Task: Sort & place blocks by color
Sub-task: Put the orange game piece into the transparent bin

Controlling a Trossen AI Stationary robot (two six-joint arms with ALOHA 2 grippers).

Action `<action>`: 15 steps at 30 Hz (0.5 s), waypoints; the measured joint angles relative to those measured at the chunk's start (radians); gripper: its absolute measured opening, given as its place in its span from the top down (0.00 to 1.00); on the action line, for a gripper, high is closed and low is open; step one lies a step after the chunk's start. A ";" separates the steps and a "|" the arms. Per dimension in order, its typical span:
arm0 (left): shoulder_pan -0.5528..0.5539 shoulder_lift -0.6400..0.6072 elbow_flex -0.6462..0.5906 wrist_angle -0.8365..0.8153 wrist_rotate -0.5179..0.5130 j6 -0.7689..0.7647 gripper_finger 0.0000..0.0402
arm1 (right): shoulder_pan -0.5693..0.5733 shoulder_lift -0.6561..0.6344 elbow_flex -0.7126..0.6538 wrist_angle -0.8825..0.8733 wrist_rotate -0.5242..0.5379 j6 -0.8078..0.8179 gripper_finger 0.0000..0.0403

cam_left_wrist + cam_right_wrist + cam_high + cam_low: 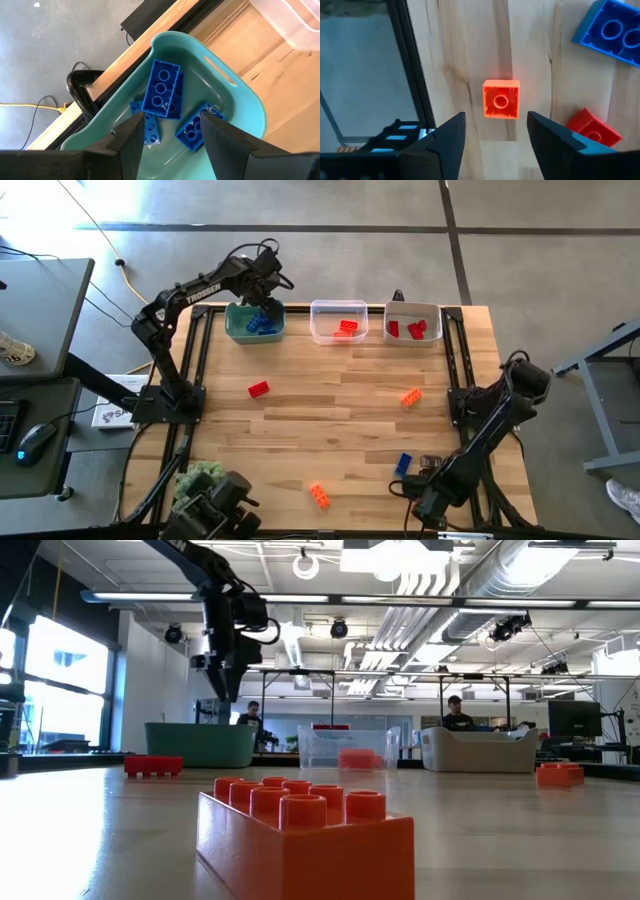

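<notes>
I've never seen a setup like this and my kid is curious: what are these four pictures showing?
Two dark robot arms work at a wooden table, sorting toy bricks by colour. One picture looks down from above, one looks level across the tabletop, and two come from the arms' wrists. The left gripper hovers, jaws open and empty, over the teal plastic bin of blue studded bricks. The right gripper, also open, hangs above a small orange square brick. More bricks lie loose on the table.
</notes>
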 joint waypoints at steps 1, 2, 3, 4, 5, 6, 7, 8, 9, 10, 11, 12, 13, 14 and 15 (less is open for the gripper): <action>-0.003 0.000 0.000 0.000 0.000 0.000 0.55 | 0.000 0.006 0.000 0.000 0.002 -0.009 0.50; -0.005 0.000 0.000 0.000 0.000 0.000 0.55 | 0.000 0.012 0.000 0.001 0.004 -0.018 0.50; -0.007 0.000 0.000 0.000 0.000 0.000 0.55 | 0.000 0.018 0.000 0.003 0.007 -0.027 0.50; -0.010 0.000 0.000 0.000 0.000 0.000 0.55 | 0.000 0.024 0.000 0.005 0.007 -0.037 0.50; -0.013 0.000 0.000 0.000 -0.001 0.000 0.55 | 0.000 0.031 0.000 0.004 0.007 -0.047 0.50; -0.014 0.000 0.000 0.000 0.000 0.000 0.55 | 0.000 0.038 0.000 0.005 0.008 -0.054 0.50; -0.017 0.000 0.000 0.000 -0.001 0.000 0.55 | 0.000 0.044 0.000 0.007 0.007 -0.062 0.50; -0.019 0.000 0.000 0.000 -0.002 0.000 0.55 | 0.000 0.051 0.000 0.012 0.008 -0.071 0.50; -0.019 0.000 0.000 0.000 -0.002 0.000 0.55 | 0.000 0.057 0.000 0.024 0.007 -0.077 0.50; -0.019 0.000 0.000 0.000 -0.002 0.000 0.55 | 0.000 0.062 0.000 0.037 0.007 -0.079 0.50; -0.019 0.000 0.000 0.000 -0.002 0.000 0.55 | 0.000 0.068 0.000 0.043 0.007 -0.078 0.50; -0.019 0.000 0.000 0.000 -0.002 0.000 0.55 | 0.000 0.074 0.000 0.048 0.007 -0.076 0.50; -0.019 0.000 0.000 0.000 -0.002 0.000 0.55 | 0.000 0.081 0.000 0.052 0.007 -0.074 0.50; -0.019 0.000 0.000 0.000 -0.002 0.000 0.55 | 0.000 0.087 0.000 0.055 0.007 -0.074 0.50; -0.019 0.000 0.000 0.000 -0.002 0.000 0.55 | 0.000 0.093 0.000 0.058 0.007 -0.075 0.50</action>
